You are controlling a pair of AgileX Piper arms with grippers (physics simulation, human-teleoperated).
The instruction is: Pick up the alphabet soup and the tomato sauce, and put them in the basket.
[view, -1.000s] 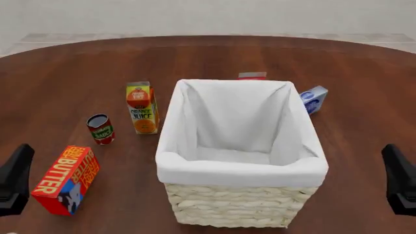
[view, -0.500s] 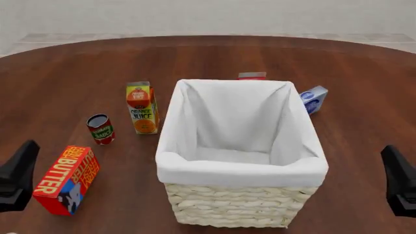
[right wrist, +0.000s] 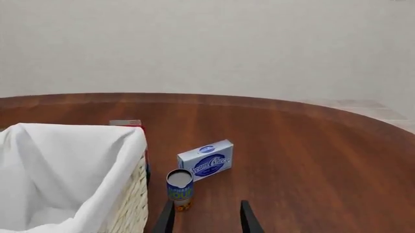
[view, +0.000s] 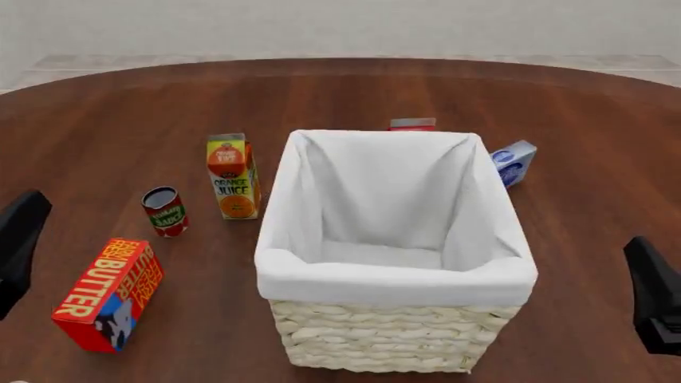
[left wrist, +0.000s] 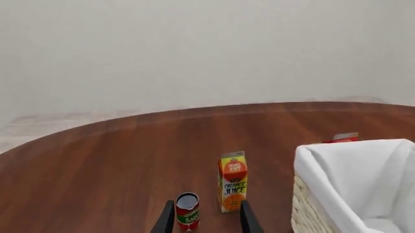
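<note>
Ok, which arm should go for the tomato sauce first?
Left. The tomato sauce stands left of the basket, beside the orange juice carton, and sits just ahead of the open left gripper. The basket stands between it and the right gripper.

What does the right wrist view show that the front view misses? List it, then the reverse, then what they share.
Only the right wrist view: the alphabet soup standing beside the basket.

Only the front view: the tomato sauce, juice carton and butter box.

Both: the open right gripper, the basket, the blue box and the red box behind the basket.
</note>
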